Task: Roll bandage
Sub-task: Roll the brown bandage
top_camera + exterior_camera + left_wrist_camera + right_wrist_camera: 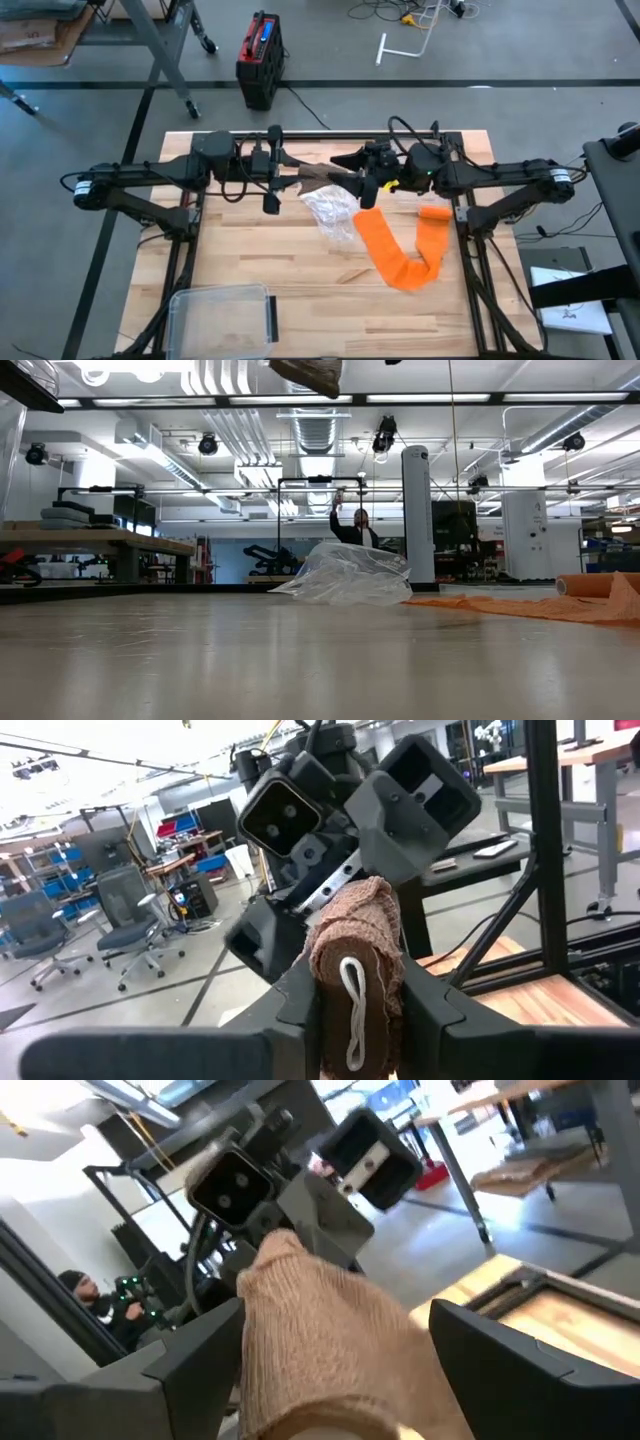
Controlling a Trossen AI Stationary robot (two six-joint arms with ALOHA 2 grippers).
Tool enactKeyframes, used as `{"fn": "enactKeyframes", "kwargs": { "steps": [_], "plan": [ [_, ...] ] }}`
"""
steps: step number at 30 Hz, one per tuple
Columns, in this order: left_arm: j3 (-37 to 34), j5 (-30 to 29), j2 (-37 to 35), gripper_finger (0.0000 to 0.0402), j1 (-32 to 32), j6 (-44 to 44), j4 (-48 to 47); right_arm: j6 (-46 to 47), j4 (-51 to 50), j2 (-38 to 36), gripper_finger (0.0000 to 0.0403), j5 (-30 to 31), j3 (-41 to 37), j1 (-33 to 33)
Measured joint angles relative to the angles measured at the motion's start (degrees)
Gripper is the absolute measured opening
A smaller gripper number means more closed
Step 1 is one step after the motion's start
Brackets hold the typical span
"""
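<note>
Held high above the table's far half, the brown bandage roll [355, 985] sits clamped between the left gripper [350, 1020] fingers, its white clip facing the wrist camera. Keep that clamp firm and level; you are the anchor for this step. Facing it, the right gripper [330, 1370] stands with its fingers spread wide on either side of the roll's other end, not pinching it. Before you close, centre the roll between those fingers, so the turn winds the cloth straight rather than skewed. Both arms meet above the far half of the table [250, 255]; work there, clear of what lies below. Under them lie a crumpled clear bag [332, 212] and, just beside it, an orange band [400, 255]. A clear plastic box [222, 318] sits at the near edge, well apart.
</note>
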Motion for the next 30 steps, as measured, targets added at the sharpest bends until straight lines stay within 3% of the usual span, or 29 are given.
{"fn": "enactKeyframes", "kwargs": {
  "steps": [9, 19, 30],
  "plan": [
    [0.0, 0.49, 0.0, 0.0083, -0.06, -5.0, 0.36, -10.85, 0.32, -0.11, 0.0311, -2.98, 0.26, -1.43],
    [0.09, 0.13, 0.35, 0.0078, 0.04, -3.14, 2.94, -0.45, 0.6, 3.84, 0.0302, -11.92, 3.49, -1.47],
    [0.11, 0.0, -0.56, 0.0077, 0.03, -1.49, 1.25, 0.6, -4.45, 3.58, 0.0268, -11.93, 4.42, -1.74]
  ]
}}
